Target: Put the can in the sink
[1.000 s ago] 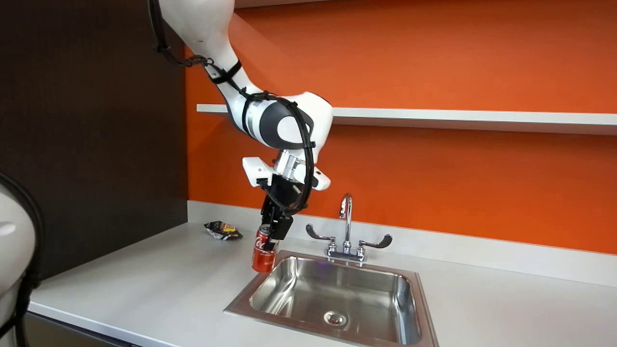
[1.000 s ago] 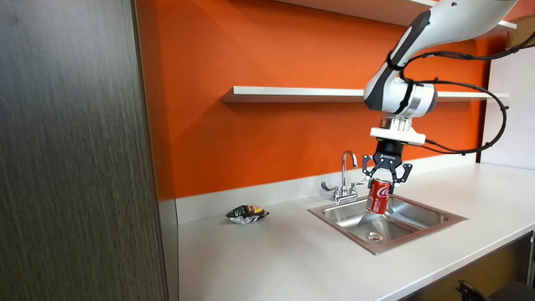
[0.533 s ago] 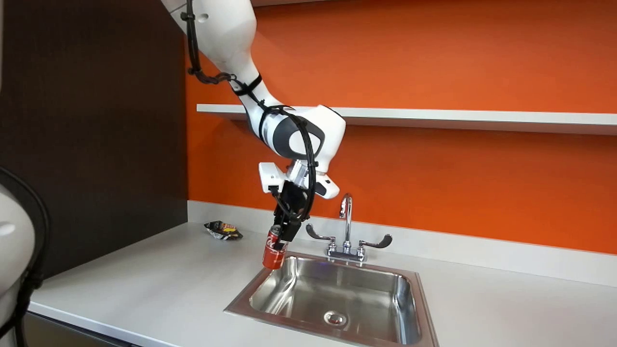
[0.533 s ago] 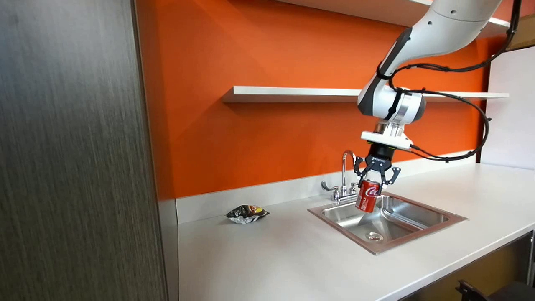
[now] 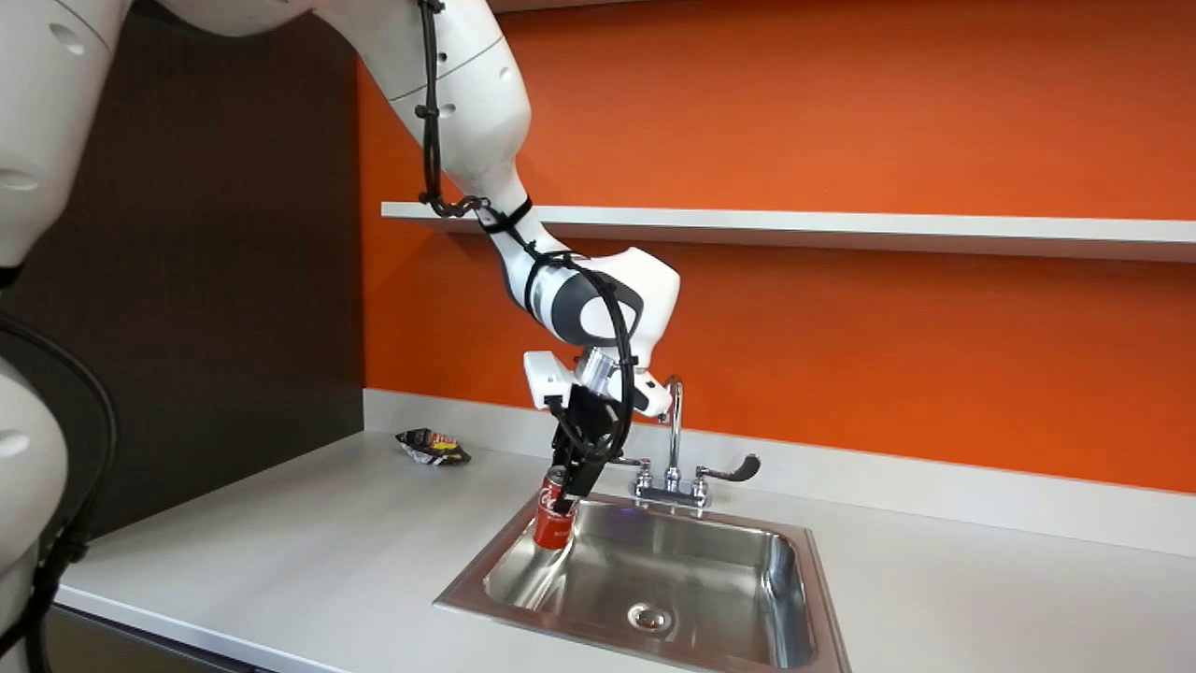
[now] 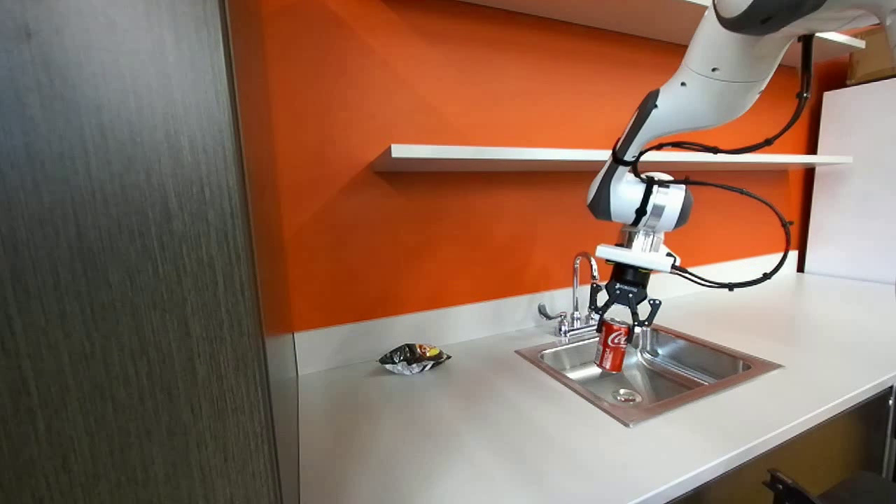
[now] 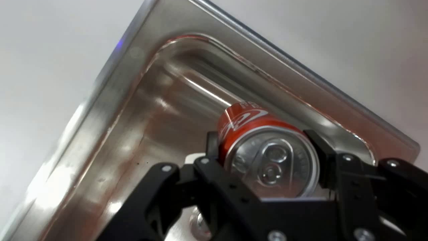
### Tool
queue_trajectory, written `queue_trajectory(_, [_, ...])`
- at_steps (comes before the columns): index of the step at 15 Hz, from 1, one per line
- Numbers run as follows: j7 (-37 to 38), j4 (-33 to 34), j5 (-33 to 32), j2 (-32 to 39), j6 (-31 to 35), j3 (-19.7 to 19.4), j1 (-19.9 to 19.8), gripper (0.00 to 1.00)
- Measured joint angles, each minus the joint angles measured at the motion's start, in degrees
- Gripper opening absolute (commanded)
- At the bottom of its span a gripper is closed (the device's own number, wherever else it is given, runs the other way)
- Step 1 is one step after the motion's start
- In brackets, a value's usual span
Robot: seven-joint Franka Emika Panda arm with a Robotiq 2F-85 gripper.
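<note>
The red can (image 5: 553, 525) with a silvery top is held in my gripper (image 5: 566, 495), slightly tilted. It also shows in an exterior view (image 6: 612, 351). In the wrist view the fingers of my gripper (image 7: 265, 150) press both sides of the can (image 7: 247, 117) near its top. The can is over the steel sink (image 7: 180, 18), near one side wall. The sink shows in both exterior views (image 5: 691, 551) (image 6: 700, 392). The can's lower end appears at or just below rim level. Whether it touches the wall cannot be told. The drain (image 5: 649, 617) is uncovered.
The chrome faucet (image 5: 675, 439) stands behind the sink, close to my gripper; one handle is partly hidden. A small dark-and-yellow packet (image 6: 414, 358) lies on the counter (image 6: 448, 434) near the back wall. A white shelf (image 5: 841, 224) runs along the orange wall. A dark panel (image 5: 187, 262) bounds one side.
My gripper has carried the can from the sink's side edge inward over the basin, and has lowered it in the last half second. The can has stayed between the fingers.
</note>
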Motion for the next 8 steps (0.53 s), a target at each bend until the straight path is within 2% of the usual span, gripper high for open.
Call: queue_trajectory(8, [0.2,3.3,-0.1,8.8,3.7,0.1,0.0,0.38])
